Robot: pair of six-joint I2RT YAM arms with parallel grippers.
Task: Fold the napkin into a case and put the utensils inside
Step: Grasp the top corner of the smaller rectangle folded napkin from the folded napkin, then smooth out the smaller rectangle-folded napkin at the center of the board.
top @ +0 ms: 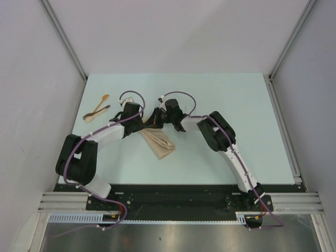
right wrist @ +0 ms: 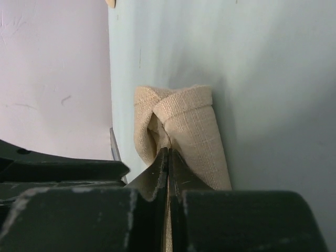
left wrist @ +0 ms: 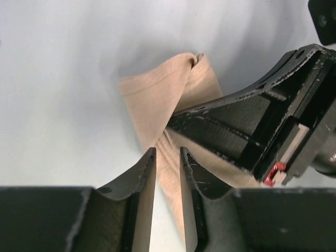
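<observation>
The napkin (top: 161, 144) is a narrow beige folded strip lying slantwise in the middle of the table. Its far end is lifted, and my right gripper (top: 154, 121) is shut on a fold of the cloth (right wrist: 194, 126), jaws pressed together (right wrist: 168, 153). My left gripper (top: 140, 126) sits right beside it at the same end. In the left wrist view its jaws (left wrist: 168, 157) stand slightly apart, with the napkin (left wrist: 157, 89) showing through the gap. The utensils lie crossed at the far left: a light wooden spoon (top: 101, 103), a darker piece (top: 100, 111) and an orange-brown one.
The pale green table (top: 236, 131) has white walls at the back and both sides, with metal rails (top: 286, 131) along its edges. The right gripper's black finger (left wrist: 236, 126) crosses the left wrist view, close to the left fingers.
</observation>
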